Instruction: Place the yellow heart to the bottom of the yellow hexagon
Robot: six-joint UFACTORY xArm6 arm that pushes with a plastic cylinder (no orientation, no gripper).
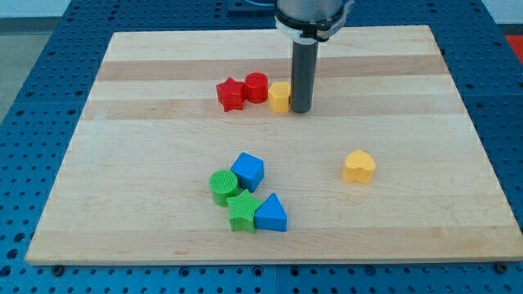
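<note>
Surroundings: a blue perforated bench [33, 49] shows round every edge of the board; its rows of holes are visible at the view's left, right and bottom.
Board: a pale wooden board [409, 220] of glued strips fills most of the view; its far edge looks narrower than its near edge.
Arm: the arm's grey and black housing [313, 16] enters from the view's top, just right of centre; a straight dark rod [301, 69] drops from it to the wood, upright.
End of arm: no pincer is fitted, so there is nothing to spread or press together; my tip [301, 109] rests on the board, touching or just beside the right side of the yellow hexagon.
Lower cluster: blue cube [248, 171], green cylinder [222, 186], green star [242, 211] and blue triangle [271, 215] huddle together left of centre, near the view's bottom.
Upper row: red star [231, 94], red cylinder [256, 86] and yellow hexagon [280, 96] stand side by side, left to right, close together.
Task block: the yellow heart [359, 167] sits alone at the view's right of centre; it lies lower than the hexagon and well off to its right, apart from every other block and from my tip.
</note>
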